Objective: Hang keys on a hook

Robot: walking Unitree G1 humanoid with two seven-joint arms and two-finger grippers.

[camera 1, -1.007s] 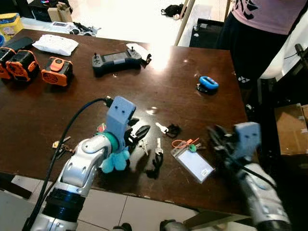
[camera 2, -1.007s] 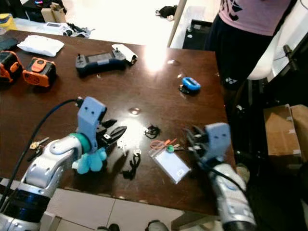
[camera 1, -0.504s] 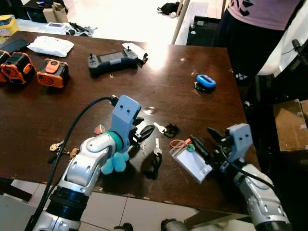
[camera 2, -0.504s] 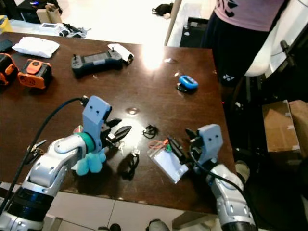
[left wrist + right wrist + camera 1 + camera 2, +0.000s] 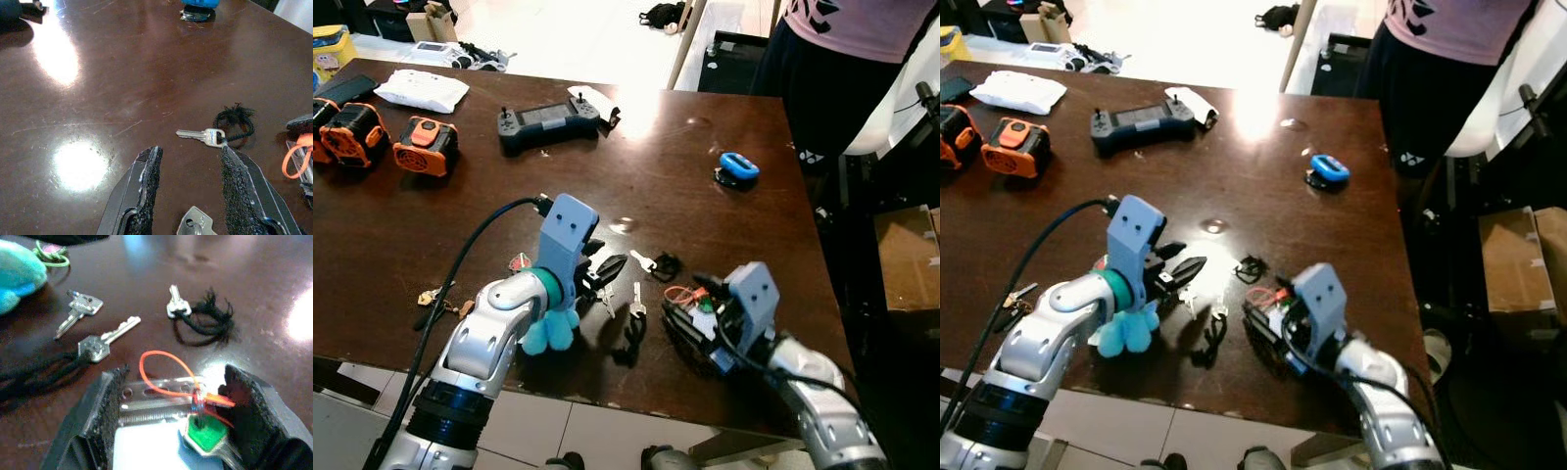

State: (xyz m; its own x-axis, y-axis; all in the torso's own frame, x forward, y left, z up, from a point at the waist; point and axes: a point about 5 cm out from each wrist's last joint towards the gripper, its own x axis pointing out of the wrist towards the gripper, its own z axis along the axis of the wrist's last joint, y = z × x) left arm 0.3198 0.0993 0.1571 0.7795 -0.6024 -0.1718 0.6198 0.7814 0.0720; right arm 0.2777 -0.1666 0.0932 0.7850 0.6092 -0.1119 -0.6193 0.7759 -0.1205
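Several keys lie on the dark wooden table [image 5: 431,225]. A clear badge holder [image 5: 146,443] with an orange loop [image 5: 164,377] and a green-capped key [image 5: 204,433] lies between the fingers of my open right gripper [image 5: 690,323], which straddles it near the front edge. A silver key on a black cord [image 5: 656,262] lies just beyond. My left gripper [image 5: 602,269] hovers open over another silver key [image 5: 195,226]. One more key on a black lanyard [image 5: 633,305] lies between the two grippers. A teal plush [image 5: 548,333] sits under the left wrist.
A game controller [image 5: 548,119], orange-black devices [image 5: 426,145], a white pouch [image 5: 421,90] and a blue object [image 5: 737,166] sit farther back. More keys [image 5: 435,294] lie at the left. A person in a pink top [image 5: 862,39] stands at the far right corner, beside a cardboard box [image 5: 906,255].
My right gripper has swung in to the left and come down over the badge holder, its fingers now on either side of it. The left arm has stayed put.
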